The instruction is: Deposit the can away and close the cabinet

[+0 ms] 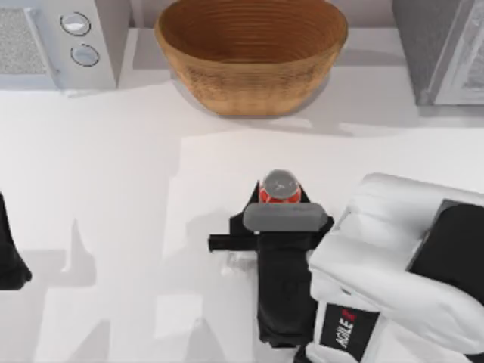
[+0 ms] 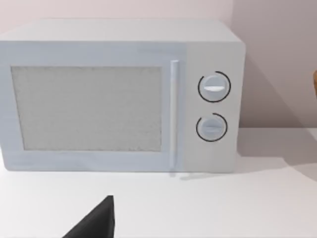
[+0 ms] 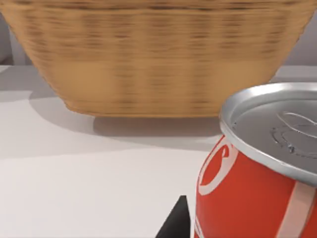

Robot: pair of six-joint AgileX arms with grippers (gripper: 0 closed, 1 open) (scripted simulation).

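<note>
The red can (image 1: 280, 187) with a silver top stands upright near the middle of the white table. My right gripper (image 1: 278, 204) reaches in from the lower right and is shut on the can, one black finger (image 1: 250, 203) against its left side. In the right wrist view the can (image 3: 257, 178) looms close, a black fingertip (image 3: 174, 224) touching its side. The grey cabinet (image 1: 439, 53) stands at the back right corner. My left gripper (image 1: 10, 261) is parked at the table's left edge.
A large woven bowl (image 1: 251, 57) sits at the back centre, just behind the can. A white microwave (image 1: 60, 41) stands at the back left, and the left wrist view faces its door (image 2: 89, 109). Bare table lies left of the can.
</note>
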